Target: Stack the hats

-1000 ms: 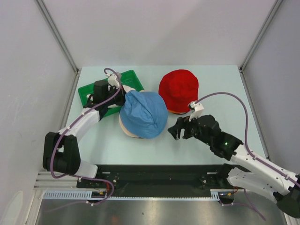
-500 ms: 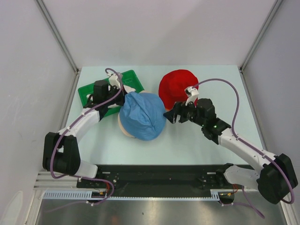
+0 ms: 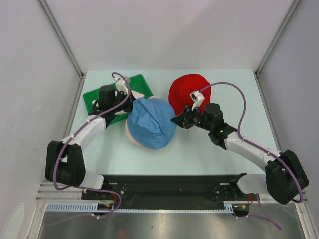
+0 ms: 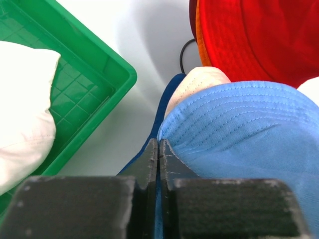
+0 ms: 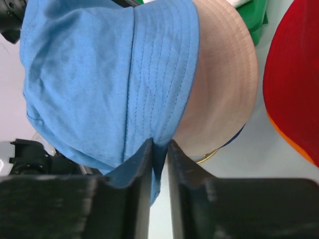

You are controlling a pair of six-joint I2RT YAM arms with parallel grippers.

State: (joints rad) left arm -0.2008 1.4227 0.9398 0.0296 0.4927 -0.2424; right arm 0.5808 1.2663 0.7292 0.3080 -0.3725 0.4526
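Note:
A light blue hat [image 3: 152,123] lies on top of a beige hat [image 4: 197,84], with a navy brim [image 4: 164,99] under them. Behind it on the right, a red hat [image 3: 187,92] sits on an orange one [image 4: 202,45]. My left gripper [image 3: 130,105] is at the blue hat's left edge. In the left wrist view that gripper [image 4: 158,142] is shut, with a thin strip of blue brim between its fingers. At the hat's right edge, my right gripper [image 3: 174,121] is closed on the light blue hat [image 5: 99,74], the brim pinched at the gripper's [image 5: 159,143] tips.
A green tray [image 3: 139,83] stands at the back left, under my left arm, with a white hat [image 4: 25,109] in it. A black wire ring [image 4: 183,50] shows between the two piles. A gold wire [image 5: 209,157] peeks from under the beige hat [image 5: 224,89].
My right gripper has moved left and away from the table's near edge to the blue hat's right edge, and has closed on its brim. The left arm has stayed put.

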